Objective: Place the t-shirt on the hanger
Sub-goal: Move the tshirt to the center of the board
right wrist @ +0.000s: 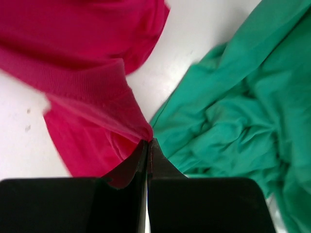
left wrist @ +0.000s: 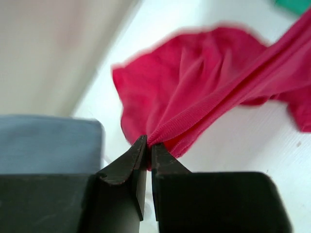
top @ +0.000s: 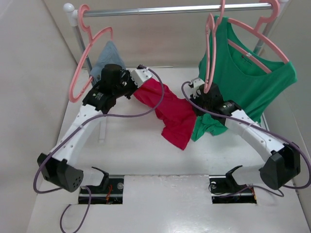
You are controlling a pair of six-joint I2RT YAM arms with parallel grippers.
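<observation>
Left wrist: tool (left wrist: 148, 144) on plain t-shirt (left wrist: 194, 87)

Bright, even light — wrist views blurred

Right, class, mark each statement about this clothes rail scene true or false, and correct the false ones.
1. Both arms' jaws are shut on the red t-shirt. True.
2. The red t-shirt already hangs on a hanger. False: it is stretched between the jaws, down at the table.
3. The green top hangs on a pink hanger on the rail. True.
4. The blue-grey cloth lies flat on the table. False: it hangs on the leftmost hanger.
</observation>
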